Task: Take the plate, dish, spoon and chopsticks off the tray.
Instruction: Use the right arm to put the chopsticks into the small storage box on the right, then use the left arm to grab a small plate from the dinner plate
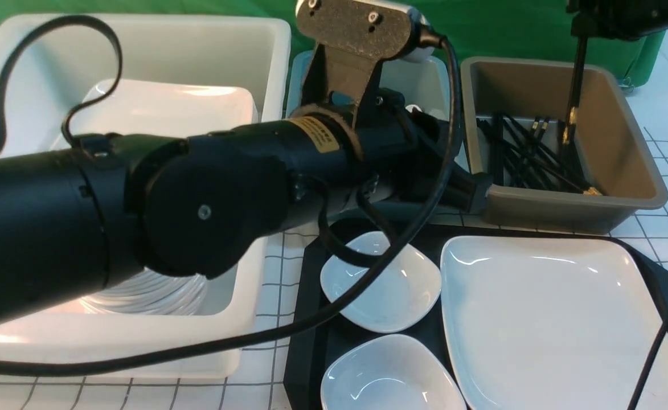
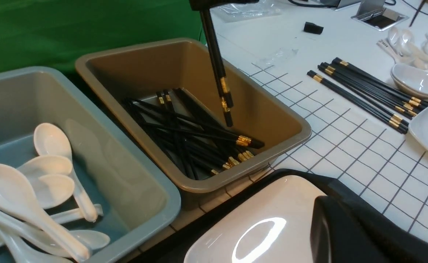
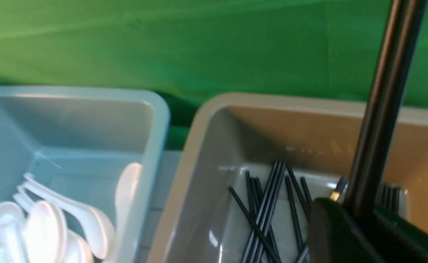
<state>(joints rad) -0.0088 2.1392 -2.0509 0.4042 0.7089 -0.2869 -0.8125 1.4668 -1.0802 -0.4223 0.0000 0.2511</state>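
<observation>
Overhead, the right tool pinched the chopsticks upright above the brown bin.
The bin sat at one o'clock from the tray, and the pair's lower ends hung over the loose black sticks lying inside. The plate lay on the tray's three o'clock side, with two small dishes at nine o'clock of it. The left tool, pressed together, sat by the bin's near corner, at eleven o'clock of the plate. White spoons lay in the blue bin.
</observation>
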